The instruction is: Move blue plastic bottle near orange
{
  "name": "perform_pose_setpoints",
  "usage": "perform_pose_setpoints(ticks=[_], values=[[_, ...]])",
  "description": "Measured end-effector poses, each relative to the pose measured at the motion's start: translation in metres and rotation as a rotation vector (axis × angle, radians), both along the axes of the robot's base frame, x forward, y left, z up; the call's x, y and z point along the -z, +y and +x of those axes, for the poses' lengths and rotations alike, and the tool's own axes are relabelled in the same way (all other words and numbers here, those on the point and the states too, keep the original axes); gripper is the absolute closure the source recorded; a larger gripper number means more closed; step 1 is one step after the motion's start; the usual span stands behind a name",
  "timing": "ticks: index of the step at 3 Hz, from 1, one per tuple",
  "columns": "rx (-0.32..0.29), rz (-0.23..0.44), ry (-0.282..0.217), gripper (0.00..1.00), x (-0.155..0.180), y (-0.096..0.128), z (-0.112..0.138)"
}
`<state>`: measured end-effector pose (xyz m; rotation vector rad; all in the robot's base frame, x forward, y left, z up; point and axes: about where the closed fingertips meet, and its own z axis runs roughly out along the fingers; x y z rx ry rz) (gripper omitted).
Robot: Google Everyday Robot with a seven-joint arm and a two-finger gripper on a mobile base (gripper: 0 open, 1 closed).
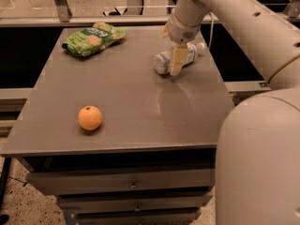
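Observation:
The blue plastic bottle (164, 61) lies on its side at the table's back right, white cap pointing right toward the edge. The gripper (177, 61) hangs from the white arm directly over the bottle's middle, its pale fingers pointing down in front of the label and hiding part of it. The orange (90, 117) sits at the front left of the table, far from both the bottle and the gripper.
A green snack bag (92, 38) lies at the back left. The grey table (140, 102) has drawers below its front edge. The arm's large white body (262, 153) fills the right foreground. Railings and dark gaps lie behind the table.

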<state>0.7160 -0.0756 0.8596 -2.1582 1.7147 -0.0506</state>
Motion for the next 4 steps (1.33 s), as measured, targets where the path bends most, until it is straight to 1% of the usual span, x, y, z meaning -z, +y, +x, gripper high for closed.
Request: perform_pose_setpoints(ticks=[1,2,3,4], values=[[-0.006,-0.011,0.014,0.41,0.004,-0.001,0.001],[-0.019,0.004,0.028,0.64,0.001,-0.002,-0.006],[-0.061,0.048,0.041,0.87,-0.014,0.003,-0.032],[-0.114,0.075,0.050,1.00,-0.034,0.012,-0.076]])
